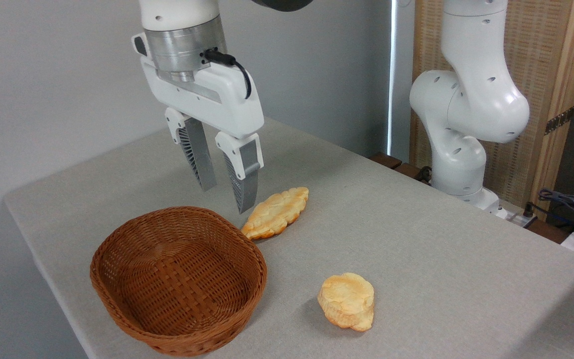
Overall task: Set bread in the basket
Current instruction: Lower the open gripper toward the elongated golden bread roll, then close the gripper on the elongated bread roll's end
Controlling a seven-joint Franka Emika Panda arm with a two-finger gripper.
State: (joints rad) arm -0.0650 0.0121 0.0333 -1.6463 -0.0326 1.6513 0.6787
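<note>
bread [276, 212] is lying flat on the grey bench [416, 239], just behind the right side of the basket [177, 279]. its near pointed end almost touches the basket's braided rim, can't quite tell if there's contact. the long axis runs diagonally, from that near-left tip by the rim up and away to the right.

gripper [225, 197] hangs above the bench with its fingers spread apart and nothing between them. the fingers point down, tips clearly off the surface. in this view the right fingertip sits just left of the bread's near end, so the bread lies a bit to the right of the gripper and lower down. how far it's offset in depth i can't really say from one camera.

basket is empty, so the task hasn't got going yet. my guess is the next move is a small shift right toward the middle of the bread, then straight down, with the jaws closing across the narrow width rather than along the length. whether the jaw line already crosses that diagonal properly is hard to judge from here.

there's also a smaller rounder bun [347, 301] sitting well apart, nearer the camera on the right. that one isn't the target.
</note>
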